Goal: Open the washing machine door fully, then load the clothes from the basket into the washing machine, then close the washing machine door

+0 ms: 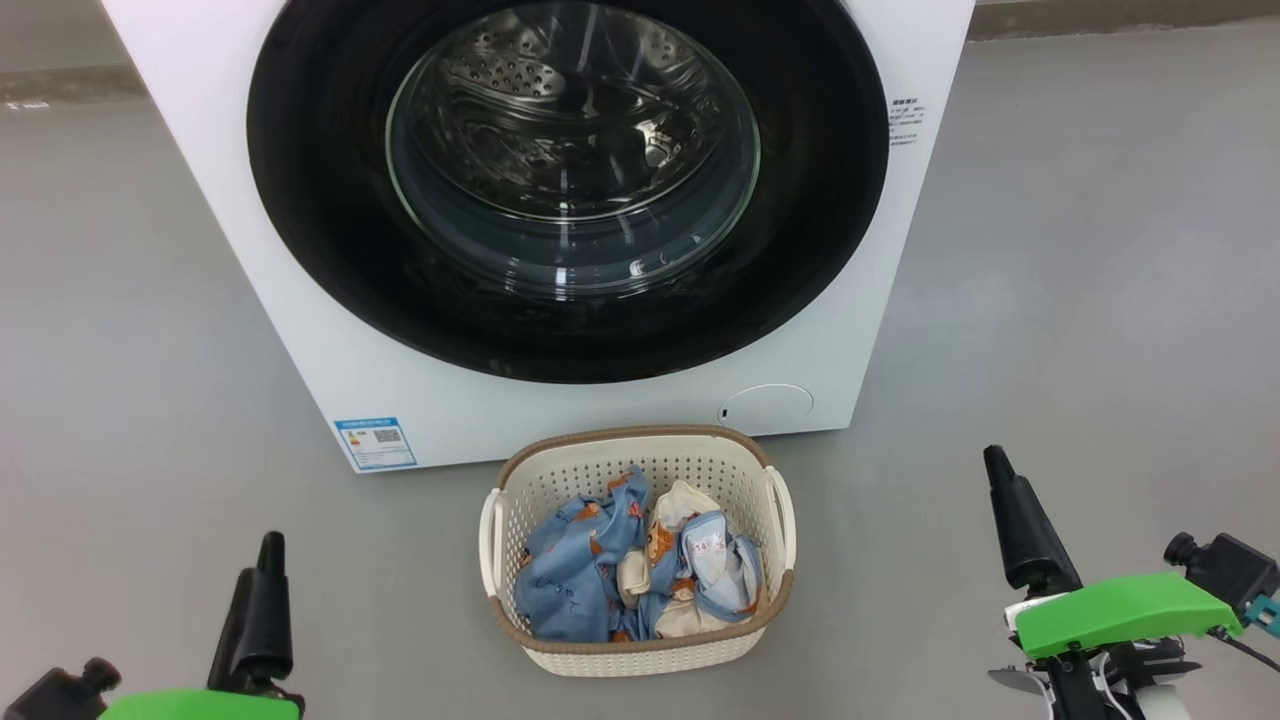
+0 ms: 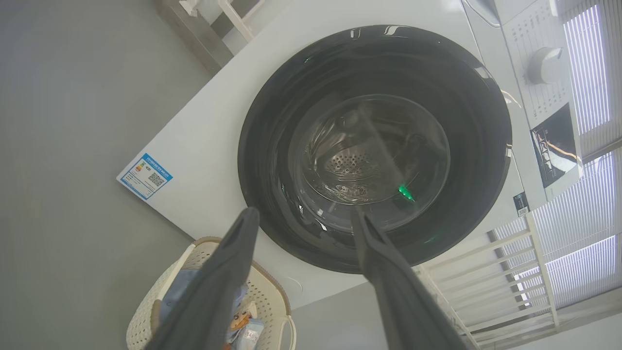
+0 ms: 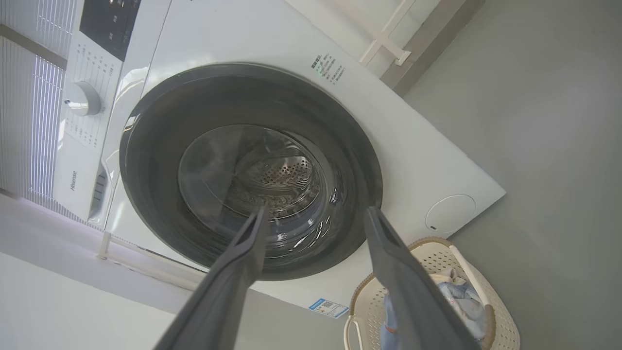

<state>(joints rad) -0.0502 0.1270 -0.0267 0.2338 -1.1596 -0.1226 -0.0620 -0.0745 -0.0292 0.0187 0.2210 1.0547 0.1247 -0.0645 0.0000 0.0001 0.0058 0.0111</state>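
Grey floor (image 1: 150, 400), washer (image 1: 300, 330) ahead, door (image 1: 330, 250) shut flush. Basket (image 1: 640, 655) on the floor just before the washer's bottom edge, clothes (image 1: 580, 570) heaped inside. My left gripper (image 2: 303, 214) and right gripper (image 3: 316, 211) stand wide, empty, well short of the door; I judge opening, loading, closing all left.

Head cam looks down from near: washing machine door (image 1: 566, 190) ahead, basket (image 1: 640, 640) between left pincer (image 1: 262, 590) and right pincer (image 1: 1005, 500). My wrist cams sit low, tilted up past each pincer; all three share door and basket.
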